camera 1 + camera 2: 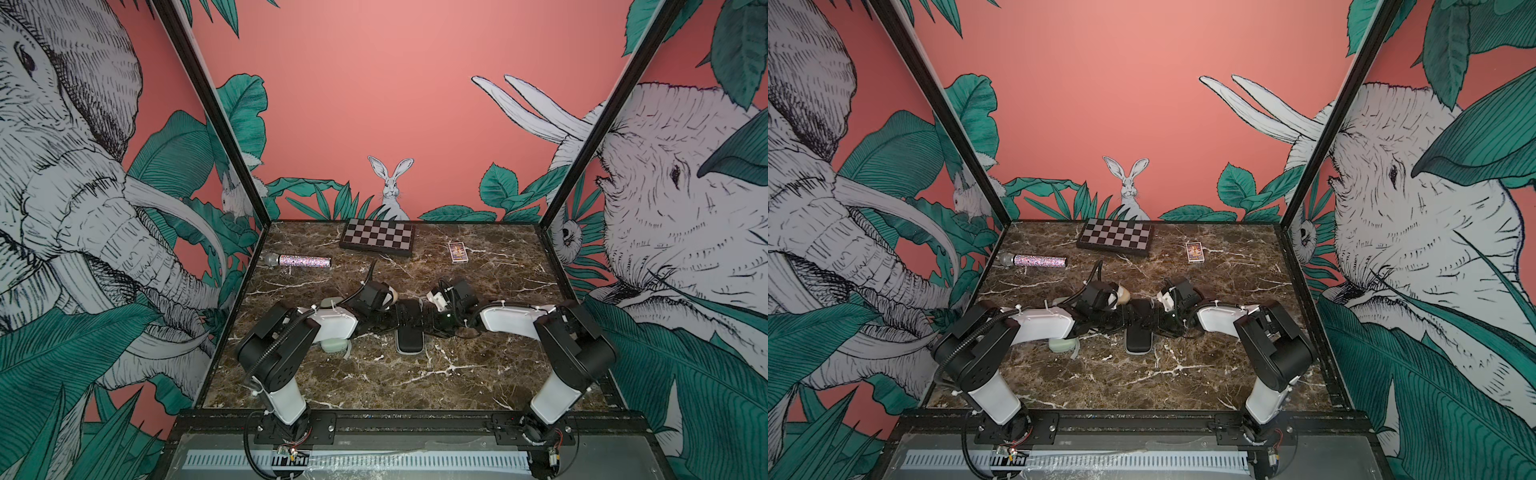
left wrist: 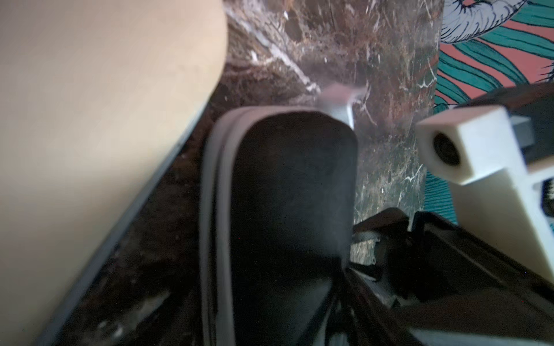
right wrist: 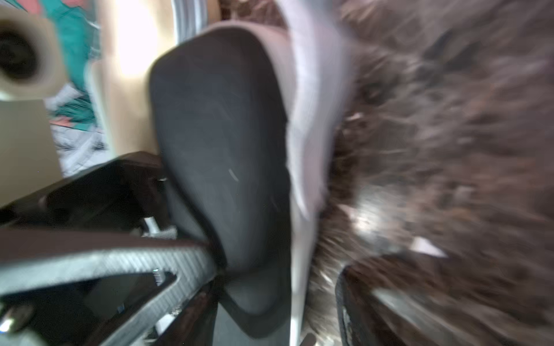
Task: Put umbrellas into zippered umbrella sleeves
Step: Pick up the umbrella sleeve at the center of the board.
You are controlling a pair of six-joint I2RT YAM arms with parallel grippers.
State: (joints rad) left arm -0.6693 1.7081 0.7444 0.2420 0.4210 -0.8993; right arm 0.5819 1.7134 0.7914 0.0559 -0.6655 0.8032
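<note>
The black sleeve (image 1: 409, 341) lies lengthwise at mid-table, its far part buried under both wrists. In the left wrist view it (image 2: 293, 194) looks zipped, a grey zipper edge round it. My right gripper (image 3: 269, 284) straddles it (image 3: 221, 134): one finger touches it, the other stands off with marble showing between. My left gripper (image 1: 392, 322) sits over the same sleeve, its jaws lost in the dark. A cream sleeve (image 2: 105, 119) lies just beyond the left wrist (image 1: 393, 296). The mint green sleeve (image 1: 334, 345) pokes out from under the left forearm. The umbrellas are hidden.
A checkered board box (image 1: 377, 237) stands at the back edge. A glittery microphone (image 1: 299, 261) lies at the back left, a small card box (image 1: 457, 252) at the back right. Printed walls close in the marble table (image 1: 415, 382) on three sides.
</note>
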